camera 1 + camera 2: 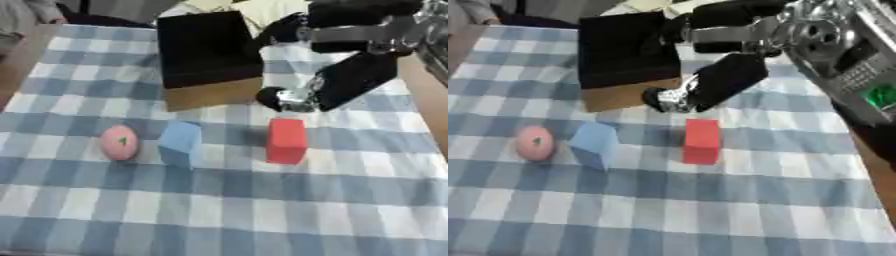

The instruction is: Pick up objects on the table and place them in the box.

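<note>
Three objects lie in a row on the checked cloth: a pink round fruit-like ball (120, 142) at the left, a light blue block (180, 142) beside it, and a red block (286, 141) standing upright to the right. Behind them is the box (214, 95), black inside with a brown front wall. My right hand (350, 80) comes in from the upper right and hangs just behind and above the red block, next to the box's right front corner. Its fingers (293, 98) point down and to the left, relaxed, with nothing in them. My left hand shows in neither view.
The blue-and-white checked cloth (227, 210) covers the table down to the near edge. My right forearm (833, 45), silver and black, crosses the upper right corner. Bare wooden table edge (429, 95) runs along the right side.
</note>
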